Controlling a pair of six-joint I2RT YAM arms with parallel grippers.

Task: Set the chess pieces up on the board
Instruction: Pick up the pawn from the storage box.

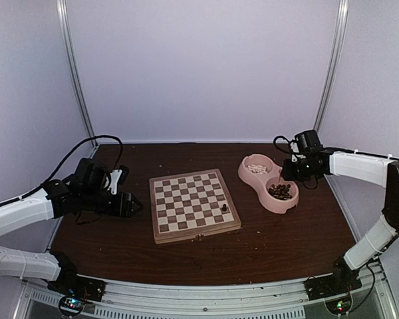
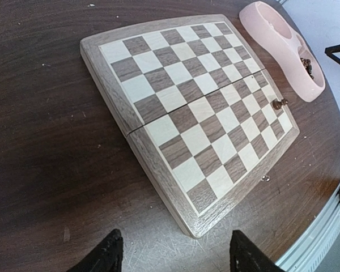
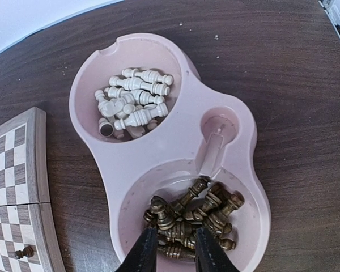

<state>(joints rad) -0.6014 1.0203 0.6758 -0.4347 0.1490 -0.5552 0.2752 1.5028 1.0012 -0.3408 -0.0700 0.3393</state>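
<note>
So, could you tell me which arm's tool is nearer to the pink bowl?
Right: the right tool is directly over the dark pieces in the pink bowl, while the left tool sits off the opposite edge of the board, far from it.

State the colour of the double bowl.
The double bowl is pink; right wrist view shows it best.

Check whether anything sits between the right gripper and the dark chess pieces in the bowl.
Nothing visible does. The right gripper hangs directly over the dark chess pieces heaped in the pink bowl, straddling part of the pile.

one board point(image 1: 186, 199), one bowl point(image 1: 266, 178), roughly ten cream pieces point(image 3: 133, 99), ten dark pieces point(image 3: 187, 218)
</note>
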